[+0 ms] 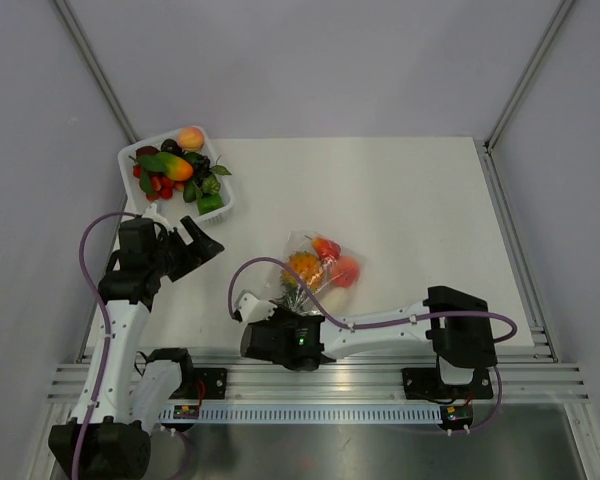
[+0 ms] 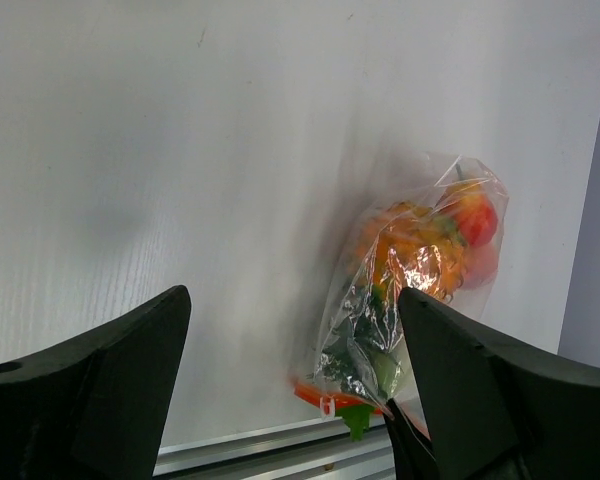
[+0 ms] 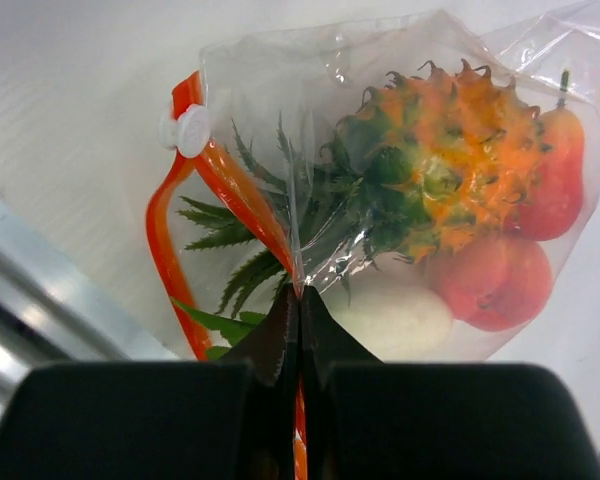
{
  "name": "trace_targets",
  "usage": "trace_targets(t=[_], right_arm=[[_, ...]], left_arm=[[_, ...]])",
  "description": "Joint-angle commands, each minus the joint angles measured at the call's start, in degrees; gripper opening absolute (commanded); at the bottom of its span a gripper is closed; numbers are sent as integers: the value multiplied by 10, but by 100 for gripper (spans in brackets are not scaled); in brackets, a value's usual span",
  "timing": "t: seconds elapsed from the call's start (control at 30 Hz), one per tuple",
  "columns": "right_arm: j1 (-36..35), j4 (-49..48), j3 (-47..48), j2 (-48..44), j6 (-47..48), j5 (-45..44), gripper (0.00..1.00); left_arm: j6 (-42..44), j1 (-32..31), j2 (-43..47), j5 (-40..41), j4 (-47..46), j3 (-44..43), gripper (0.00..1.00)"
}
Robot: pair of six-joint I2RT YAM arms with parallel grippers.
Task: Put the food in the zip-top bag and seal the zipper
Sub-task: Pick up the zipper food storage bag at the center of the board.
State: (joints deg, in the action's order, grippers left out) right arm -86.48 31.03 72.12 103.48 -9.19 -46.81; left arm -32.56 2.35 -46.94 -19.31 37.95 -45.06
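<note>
1. Where the white bench (image 1: 410, 210) runs toward its near edge, the crinkly zip-top bag (image 1: 320, 268) is held up by its zipper, about midway between left and right.
2. At the far left corner sits a white tray (image 1: 128, 156) heaped with other toy produce.
3. Right gripper (image 3: 300, 293): fingers pressed together, clamped on the zipper (image 3: 220, 172) at the bag's near edge.
4. Left gripper (image 2: 292, 295): fingers spread apart, holding nothing, held left of the bag, near the tray.
5. Inside the bag: pineapple (image 3: 440, 170), leaves toward the zipper; peach (image 3: 490, 280) and red fruit (image 3: 555, 170) farther in.
6. Zipper's two strips gape apart beside its white slider (image 3: 187, 130).
</note>
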Motion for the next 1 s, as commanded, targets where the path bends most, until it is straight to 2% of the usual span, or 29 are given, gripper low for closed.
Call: trace_targets(t=[0.0, 0.03, 0.33, 0.47, 0.63, 0.8, 0.87, 0.97], right_arm=[[6, -61, -31, -92, 20, 46, 0], [25, -63, -40, -129, 25, 106, 0], [180, -37, -46, -316, 43, 419, 0], [253, -1, -21, -344, 55, 516, 0], [310, 30, 12, -339, 66, 609, 0], [369, 43, 30, -312, 68, 700, 0], [397, 43, 36, -306, 69, 740, 0], [431, 47, 45, -297, 75, 793, 0]], left_arm=[[21, 2, 16, -30, -38, 2, 89], [24, 2, 18, -35, -40, 3, 89], [20, -6, 72, -152, -164, 34, 88], [42, -20, 73, -197, -224, 36, 87], [53, -77, 82, -234, -338, 51, 85], [167, -189, 126, -195, -330, 57, 77], [242, -226, 154, -185, -309, 73, 79], [354, -249, 191, -187, -238, 82, 82]])
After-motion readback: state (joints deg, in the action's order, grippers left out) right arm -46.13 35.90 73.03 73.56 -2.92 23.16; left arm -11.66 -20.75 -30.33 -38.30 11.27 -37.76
